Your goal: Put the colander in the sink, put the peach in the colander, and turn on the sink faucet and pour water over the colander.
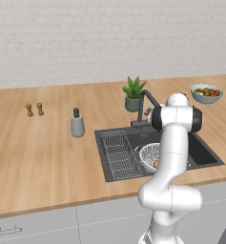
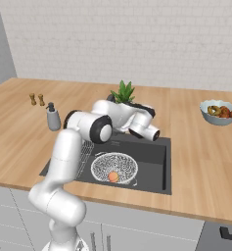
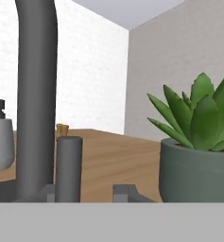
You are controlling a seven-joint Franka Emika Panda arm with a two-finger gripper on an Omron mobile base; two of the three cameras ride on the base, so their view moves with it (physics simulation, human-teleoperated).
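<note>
The colander [image 2: 114,167] sits in the sink [image 2: 154,171], the peach [image 2: 113,177] inside it toward its near rim; the wire rack [image 1: 118,155] lies in the sink's left part. The arm reaches to the back of the sink beside the faucet [image 1: 145,107], its gripper [image 3: 90,193] low by the faucet's base; the fingertips [image 3: 125,193] stand fairly close together with the short lever [image 3: 68,168] rising just by the left one; whether they pinch it cannot be told. The plant [image 3: 198,151] stands just behind the faucet; the soap bottle [image 1: 77,123] stands on the counter [image 1: 38,157] left of the sink; the food bowl [image 2: 219,112] sits far right.
</note>
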